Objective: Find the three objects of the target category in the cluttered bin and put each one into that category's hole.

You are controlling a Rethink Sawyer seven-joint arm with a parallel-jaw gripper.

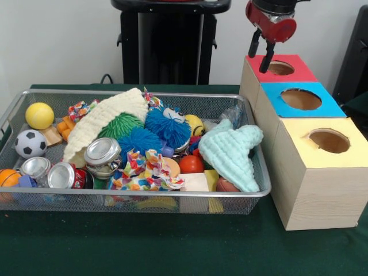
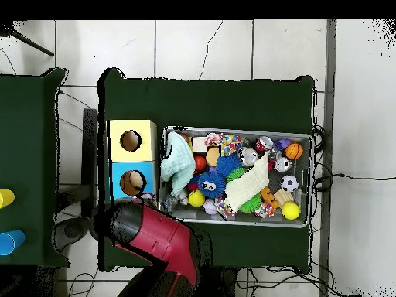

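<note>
Nearest, packed in the bin: cans, balls, cloths; target category not evident, so no telling which three count. Beyond, to the right, yellow box, blue box, then red box. Farthest, gripper hovering over the red hole, fingers apart, empty. Probably between drops; next, back to the bin. Much lies buried. Overhead, red box hidden under arm.
</note>
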